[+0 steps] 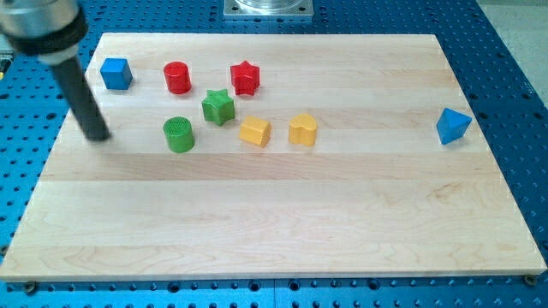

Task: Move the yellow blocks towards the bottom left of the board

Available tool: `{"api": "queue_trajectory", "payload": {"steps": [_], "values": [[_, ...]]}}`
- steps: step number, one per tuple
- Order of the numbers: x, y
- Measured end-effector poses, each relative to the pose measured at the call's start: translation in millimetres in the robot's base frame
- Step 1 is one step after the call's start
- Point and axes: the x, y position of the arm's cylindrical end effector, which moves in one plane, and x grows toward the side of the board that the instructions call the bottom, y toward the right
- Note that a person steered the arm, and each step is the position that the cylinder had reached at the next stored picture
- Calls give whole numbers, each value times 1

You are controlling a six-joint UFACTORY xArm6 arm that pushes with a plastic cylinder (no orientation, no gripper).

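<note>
My tip [98, 135], a bare rod grasping nothing, was moving near the wooden board's [274, 231] left edge, well apart from the two yellow blocks [254, 131] [302, 129] lying side by side mid-board, neither yet engaged.

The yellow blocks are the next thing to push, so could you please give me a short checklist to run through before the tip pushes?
1. Both yellow blocks found: ok, left yellow block and right yellow block sit side by side, apart.
2. My tip free of blocks: ok, it touches none.
3. Tip on the pushing side: not ok, it is at the view's left of the yellows, not upper right.
4. Route round: not ok if straight, green cylinder and green star lie between.
5. Blocks in the bottom-left path: ok, none.
</note>
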Motion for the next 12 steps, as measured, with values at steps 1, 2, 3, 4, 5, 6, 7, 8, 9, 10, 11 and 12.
{"api": "queue_trajectory", "payload": {"steps": [1,2,3,4,5,6,7,8,9,10,11,12], "values": [[53,-1],[102,-3],[150,-7],[164,69],[146,194],[138,292],[133,326],[83,378],[41,463],[54,527],[56,524],[55,524]]}}
